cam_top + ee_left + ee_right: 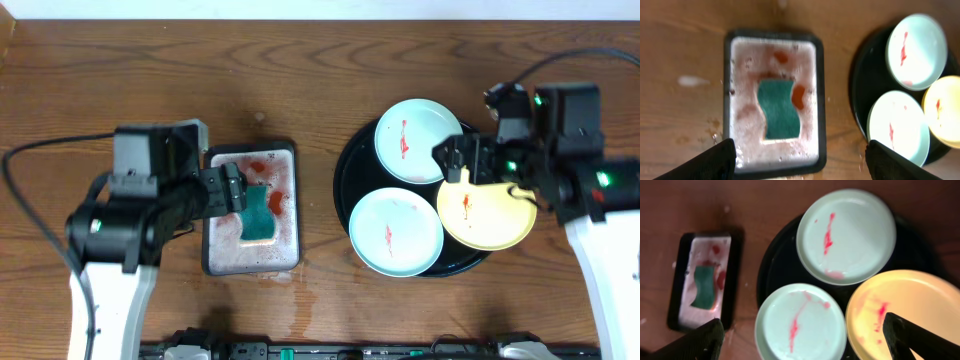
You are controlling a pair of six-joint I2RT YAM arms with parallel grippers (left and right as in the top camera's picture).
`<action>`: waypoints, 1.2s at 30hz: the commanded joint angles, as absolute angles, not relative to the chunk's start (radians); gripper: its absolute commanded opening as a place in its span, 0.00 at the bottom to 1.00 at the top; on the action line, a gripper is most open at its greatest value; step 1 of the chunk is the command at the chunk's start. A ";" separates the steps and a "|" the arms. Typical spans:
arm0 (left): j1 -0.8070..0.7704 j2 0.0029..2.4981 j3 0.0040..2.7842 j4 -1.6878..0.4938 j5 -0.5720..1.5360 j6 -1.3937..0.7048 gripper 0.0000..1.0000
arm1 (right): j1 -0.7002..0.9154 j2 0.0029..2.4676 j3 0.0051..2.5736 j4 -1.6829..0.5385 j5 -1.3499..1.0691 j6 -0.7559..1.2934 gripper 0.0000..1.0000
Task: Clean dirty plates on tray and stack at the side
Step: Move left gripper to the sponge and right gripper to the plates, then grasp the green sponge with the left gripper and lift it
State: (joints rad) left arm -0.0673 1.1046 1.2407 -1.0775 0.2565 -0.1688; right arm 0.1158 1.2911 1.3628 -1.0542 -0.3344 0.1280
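Three smeared plates lie on the black tray (344, 180): a far mint-blue plate (418, 140), a near mint-blue plate (395, 232) and a yellow plate (487, 215) at the right, overhanging the rim. Each has red sauce streaks. My right gripper (455, 165) is open and empty, above the gap between the far mint plate and the yellow plate. In the right wrist view its fingers (805, 342) straddle the near mint plate (800, 322) and the yellow plate (900, 310). My left gripper (238, 190) is open and empty above the green sponge (260, 215).
A small grey rectangular tray (820, 100) with pink foamy water holds the green sponge (778, 109), left of the black tray (860, 90). Bare wood tabletop (320, 60) runs along the far side, and water droplets spot the wood near the grey tray.
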 commanded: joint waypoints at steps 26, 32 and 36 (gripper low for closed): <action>-0.070 1.336 1.163 -1.149 0.197 -0.134 0.80 | 0.178 1.447 0.630 -0.633 -0.305 0.436 0.23; -0.070 1.353 1.114 -1.107 0.197 -0.134 0.77 | 0.176 1.444 0.633 -0.527 -0.255 0.440 0.01; -0.070 1.353 1.066 -1.063 0.197 -0.135 0.77 | 0.177 1.444 0.690 -0.513 -0.171 0.440 0.01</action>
